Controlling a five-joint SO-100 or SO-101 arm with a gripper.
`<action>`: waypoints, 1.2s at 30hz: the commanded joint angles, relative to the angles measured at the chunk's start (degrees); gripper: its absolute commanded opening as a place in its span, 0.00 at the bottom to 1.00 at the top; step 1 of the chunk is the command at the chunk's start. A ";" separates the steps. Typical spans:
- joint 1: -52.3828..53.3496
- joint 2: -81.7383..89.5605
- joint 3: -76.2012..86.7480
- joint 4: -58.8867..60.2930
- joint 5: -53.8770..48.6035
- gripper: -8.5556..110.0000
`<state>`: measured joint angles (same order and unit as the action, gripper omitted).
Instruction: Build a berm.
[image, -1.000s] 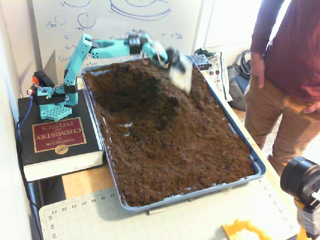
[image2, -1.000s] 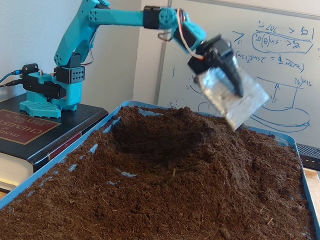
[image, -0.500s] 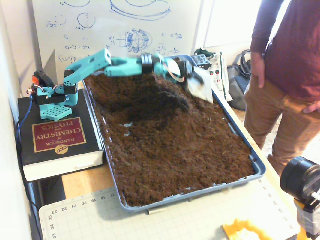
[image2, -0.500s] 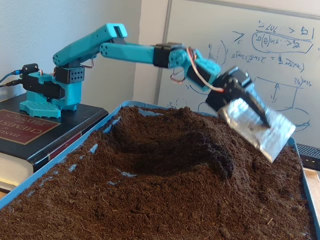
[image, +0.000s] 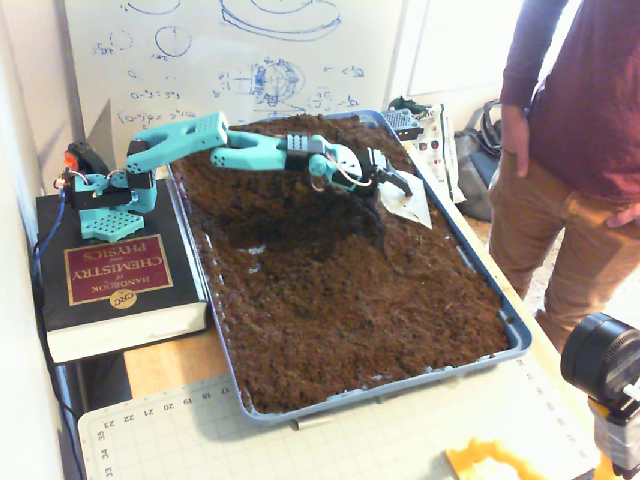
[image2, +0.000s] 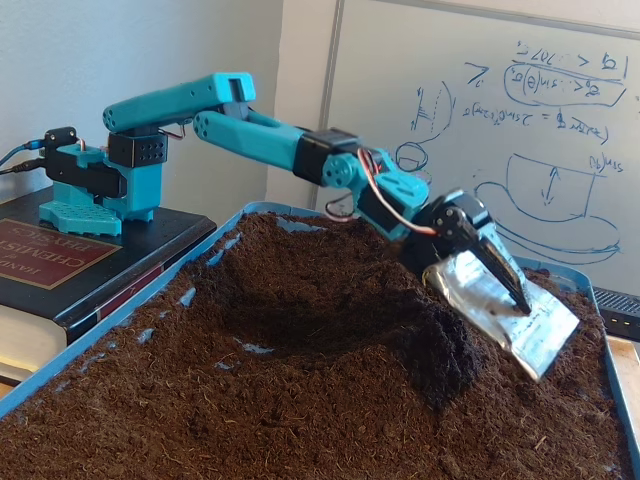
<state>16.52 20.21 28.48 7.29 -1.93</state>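
**Inspector:** Dark-brown crumbly soil made up the berm (image: 345, 215), a curved raised ridge in the far half of the blue tray (image: 505, 322). In the low fixed view the berm (image2: 400, 300) ran around a shallow hollow (image2: 300, 300) on its left and ended in a steep, dark face toward the right.

**Clerk:** And the gripper?

**Inspector:** The gripper (image: 400, 190) sat low at the right end of the ridge, reaching from the left. It carried a flat silvery blade (image2: 505, 315), tilted with its lower edge down and right, just beside the ridge's steep face. Whether the blade touched the soil could not be judged.

**Clerk:** State of the jaws?

**Inspector:** One dark finger (image2: 500, 275) lay along the blade's upper face. Whether the jaws were clamped on the blade or the blade was fixed to them, I could not tell.

**Clerk:** Surroundings?

**Inspector:** The teal arm (image: 250, 150) stretched nearly level over the hollow, its base standing on a thick black book (image: 110, 275) left of the tray. The nearer soil bed (image: 370, 320) lay flatter. A whiteboard (image: 230, 50) with blue sketches stood behind, and a person (image: 575, 150) in a maroon top and tan trousers stood to the right. A pale cream cutting mat (image: 330, 440) lay at the near edge, with a black camera lens (image: 600, 355) at near right.
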 joint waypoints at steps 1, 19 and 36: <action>0.00 2.02 -5.71 -6.15 2.29 0.08; -1.76 -2.55 6.33 11.60 2.20 0.07; -3.78 14.68 27.42 28.39 1.93 0.07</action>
<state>13.97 30.23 51.06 31.90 0.35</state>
